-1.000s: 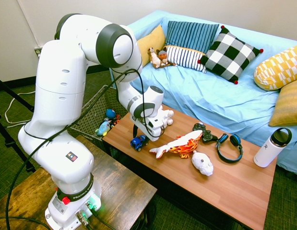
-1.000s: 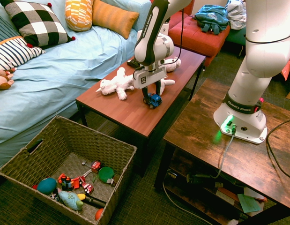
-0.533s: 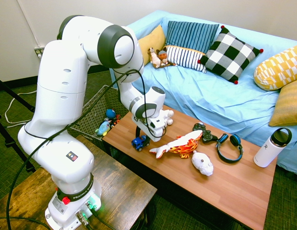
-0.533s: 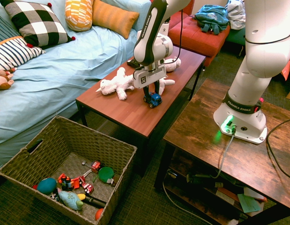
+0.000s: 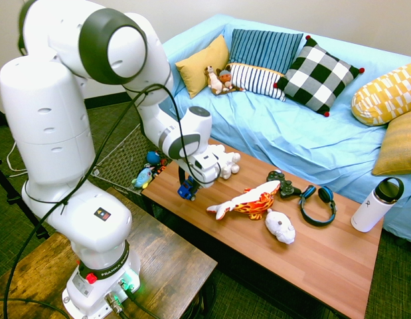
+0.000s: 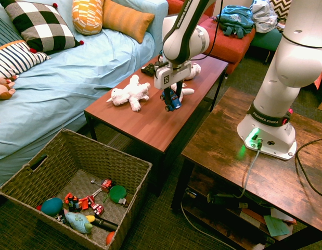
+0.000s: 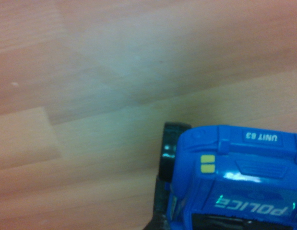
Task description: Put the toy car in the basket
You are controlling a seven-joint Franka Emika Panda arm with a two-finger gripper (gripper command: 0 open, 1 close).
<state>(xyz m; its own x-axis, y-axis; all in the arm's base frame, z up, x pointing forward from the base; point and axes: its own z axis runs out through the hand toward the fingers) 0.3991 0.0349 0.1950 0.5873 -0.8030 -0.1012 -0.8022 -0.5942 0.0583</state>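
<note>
One toy car, clamped in the end effector over the bench.
In the second exterior view, left to right: one wicker basket holds several small toys, among them one green disc and one orange ball; two white plush toys lie on the bench; the single arm reaches down, fingers closed on the car, which hangs tilted.

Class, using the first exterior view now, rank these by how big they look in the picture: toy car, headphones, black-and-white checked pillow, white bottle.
1. Black-and-white checked pillow
2. White bottle
3. Headphones
4. Toy car, partly hidden by the gripper
</note>
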